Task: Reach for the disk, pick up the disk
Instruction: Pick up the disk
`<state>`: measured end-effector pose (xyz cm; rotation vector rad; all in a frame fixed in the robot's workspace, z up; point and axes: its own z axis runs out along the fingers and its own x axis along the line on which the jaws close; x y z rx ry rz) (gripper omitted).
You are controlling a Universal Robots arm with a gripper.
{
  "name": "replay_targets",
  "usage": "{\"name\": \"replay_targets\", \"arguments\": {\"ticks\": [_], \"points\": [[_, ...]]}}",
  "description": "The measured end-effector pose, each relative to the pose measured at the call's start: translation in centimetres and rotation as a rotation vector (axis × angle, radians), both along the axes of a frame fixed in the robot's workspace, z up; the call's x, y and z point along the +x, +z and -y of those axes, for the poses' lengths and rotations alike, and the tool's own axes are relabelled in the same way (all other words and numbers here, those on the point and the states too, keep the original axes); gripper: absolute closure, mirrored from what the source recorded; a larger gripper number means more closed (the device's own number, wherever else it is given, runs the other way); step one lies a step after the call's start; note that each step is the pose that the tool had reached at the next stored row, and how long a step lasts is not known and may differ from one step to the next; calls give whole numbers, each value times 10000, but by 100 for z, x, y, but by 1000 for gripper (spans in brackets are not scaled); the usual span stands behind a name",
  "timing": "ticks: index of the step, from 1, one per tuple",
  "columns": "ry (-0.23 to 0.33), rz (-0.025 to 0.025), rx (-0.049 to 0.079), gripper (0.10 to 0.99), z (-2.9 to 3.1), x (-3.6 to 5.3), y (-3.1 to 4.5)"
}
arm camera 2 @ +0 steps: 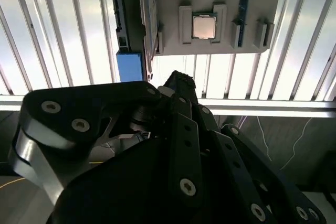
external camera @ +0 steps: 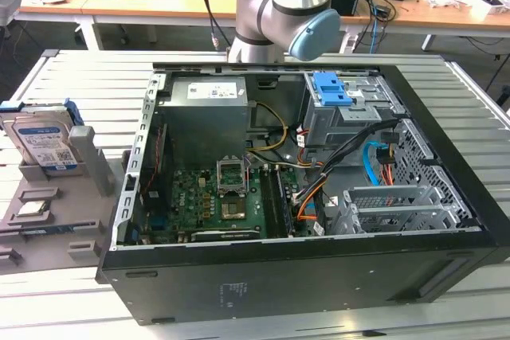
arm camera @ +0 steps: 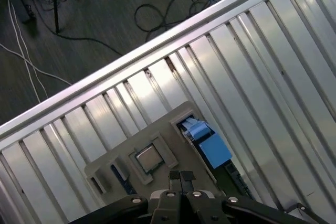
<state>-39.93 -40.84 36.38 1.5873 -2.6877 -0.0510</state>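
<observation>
Disk (external camera: 44,146) upright in grey holder (external camera: 92,166), tool (arm camera: 181,176) closed and empty above it

Silver-grey disk (external camera: 44,147) with white-and-blue label, black computer case (external camera: 279,280), green motherboard (external camera: 211,197), blue drive-cage latch (external camera: 331,89), pale grey slatted desk (external camera: 80,77)

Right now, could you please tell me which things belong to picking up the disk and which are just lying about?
Job: disk, standing in the grey holder; claw.
Lying about: square chip; open computer case; blue latch.
</observation>
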Motion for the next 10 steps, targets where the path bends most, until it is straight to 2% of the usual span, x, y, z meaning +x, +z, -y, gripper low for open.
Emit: {"name": "replay_targets", "arguments": {"ticks": [10], "points": [[1018, 0, 0, 980, 0, 0, 0]]}}
